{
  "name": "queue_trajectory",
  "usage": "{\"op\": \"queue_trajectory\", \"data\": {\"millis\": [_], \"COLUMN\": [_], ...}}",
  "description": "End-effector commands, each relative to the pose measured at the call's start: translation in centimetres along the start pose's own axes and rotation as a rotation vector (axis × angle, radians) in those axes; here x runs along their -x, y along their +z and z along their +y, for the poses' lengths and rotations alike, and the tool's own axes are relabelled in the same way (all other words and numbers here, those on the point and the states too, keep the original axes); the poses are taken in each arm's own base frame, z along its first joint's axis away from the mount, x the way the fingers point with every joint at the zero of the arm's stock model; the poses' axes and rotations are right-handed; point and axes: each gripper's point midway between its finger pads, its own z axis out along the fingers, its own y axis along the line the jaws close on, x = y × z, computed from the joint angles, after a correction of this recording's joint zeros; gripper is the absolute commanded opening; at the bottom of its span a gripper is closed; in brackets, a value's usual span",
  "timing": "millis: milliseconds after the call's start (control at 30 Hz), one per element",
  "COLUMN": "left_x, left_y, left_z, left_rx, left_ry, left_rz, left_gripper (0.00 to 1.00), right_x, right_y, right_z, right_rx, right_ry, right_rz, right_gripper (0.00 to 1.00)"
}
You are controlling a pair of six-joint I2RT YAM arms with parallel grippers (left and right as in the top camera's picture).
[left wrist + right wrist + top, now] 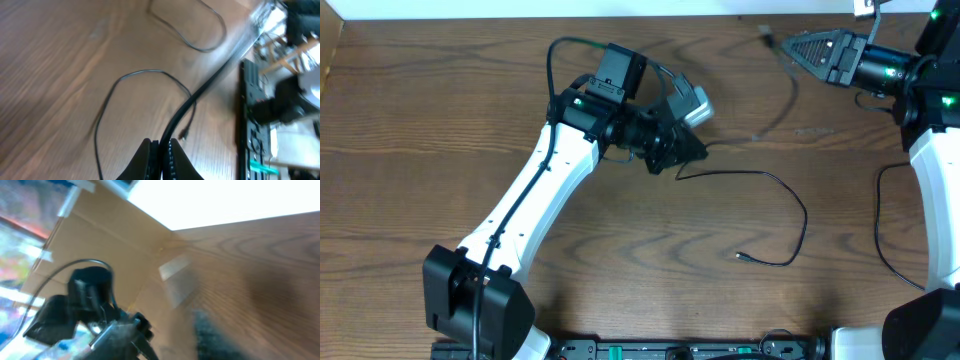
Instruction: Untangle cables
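My left gripper (698, 150) is at mid-table, and its jaws are shut on a dark cable (192, 102) in the left wrist view (162, 148). That cable (782, 112) looks blurred overhead and runs up and right, ending near my right gripper (787, 43) at the back right. A thin black cable (798, 205) loops across the table from below the left gripper to a small plug (740, 257). In the left wrist view this loop (107, 100) and its plug (184, 135) lie beside the held cable. The right wrist view is too blurred to show the right jaws.
A cardboard wall (328, 60) borders the table on the left, and a pale strip (620, 8) runs along the back. Another black cable (880, 235) lies on the table at the right. Dark equipment (680, 350) lines the front edge.
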Motion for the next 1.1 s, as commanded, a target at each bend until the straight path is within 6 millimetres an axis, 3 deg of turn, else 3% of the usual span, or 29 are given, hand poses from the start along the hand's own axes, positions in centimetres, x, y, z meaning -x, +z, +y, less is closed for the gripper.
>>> {"op": "queue_trajectory", "data": {"millis": [0, 33, 133, 267, 367, 500, 633, 933, 1067], "left_x": [0.8, 1.4, 3.2, 7.0, 10.1, 13.5, 14.6, 14.7, 14.7], "left_y": [-0.8, -1.5, -2.8, -5.8, -8.9, -13.4, -16.4, -17.1, -17.2], "left_z": [2.3, 2.7, 2.3, 1.1, 0.6, 0.3, 1.2, 1.6, 1.6], "left_rx": [0.159, 0.202, 0.237, 0.27, 0.28, 0.238, 0.177, 0.058, 0.01], "left_ry": [-0.245, -0.283, -0.301, -0.34, -0.398, -0.542, -0.741, -1.041, -1.148], "left_rz": [-0.008, -0.032, -0.096, -0.257, -0.419, -0.633, -0.762, -0.819, -0.829], "left_gripper": [0.07, 0.08, 0.07, 0.07, 0.08, 0.07, 0.07, 0.07, 0.07], "right_x": [1.0, 0.7, -0.4, -2.0, -3.3, -5.4, -7.4, -11.5, -13.3], "right_y": [-0.8, -1.3, -2.9, -3.7, -2.8, -1.1, 0.4, 5.3, 7.1], "right_z": [-2.7, -4.8, -8.6, -10.0, -8.7, -5.4, -3.2, 0.9, 1.8], "right_rx": [-0.191, -0.309, -0.526, -0.613, -0.518, -0.308, -0.183, -0.017, 0.041], "right_ry": [-0.059, -0.031, 0.024, 0.004, -0.046, -0.186, -0.32, -0.568, -0.637], "right_rz": [-0.069, -0.082, -0.081, -0.019, 0.056, 0.165, 0.244, 0.375, 0.424], "right_gripper": [0.6, 0.73, 0.99, 0.99, 0.99, 0.95, 0.87, 0.9, 0.89]}}
